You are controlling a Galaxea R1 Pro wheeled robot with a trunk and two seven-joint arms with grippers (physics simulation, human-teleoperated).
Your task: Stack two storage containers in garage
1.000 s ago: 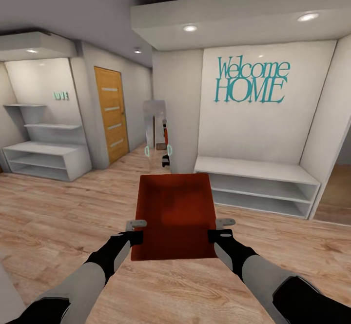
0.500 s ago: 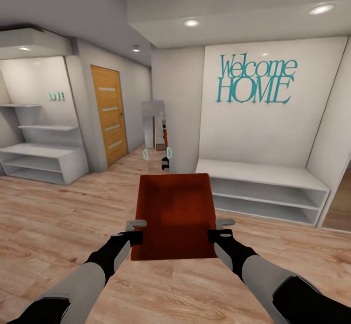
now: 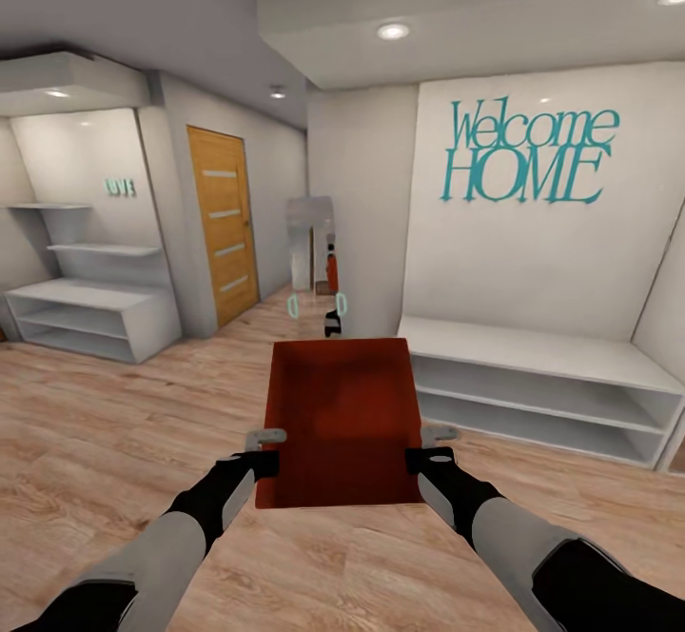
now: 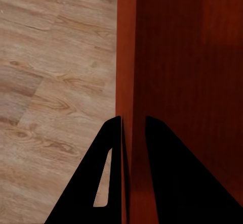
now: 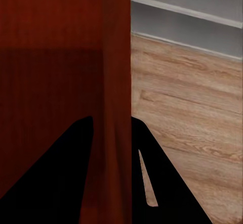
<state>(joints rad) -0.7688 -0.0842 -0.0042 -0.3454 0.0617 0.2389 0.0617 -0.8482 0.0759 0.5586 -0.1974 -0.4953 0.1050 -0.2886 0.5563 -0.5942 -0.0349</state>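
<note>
Container carried through the wood-floored entry hall

Both arms reach forward, level, holding the storage container (image 3: 342, 418) between them above the wood floor (image 3: 114, 442); left gripper (image 4: 133, 128) pinches its left wall, right gripper (image 5: 112, 125) its right wall.

Head camera looked forward and down over both arms toward a white bench shelf (image 3: 542, 375). Each wrist camera sat very close behind its fingers (image 4: 114, 148), sighting along them at a container (image 3: 341, 418) wall. All three shared that container and the wood-plank floor (image 3: 105, 423).
</note>
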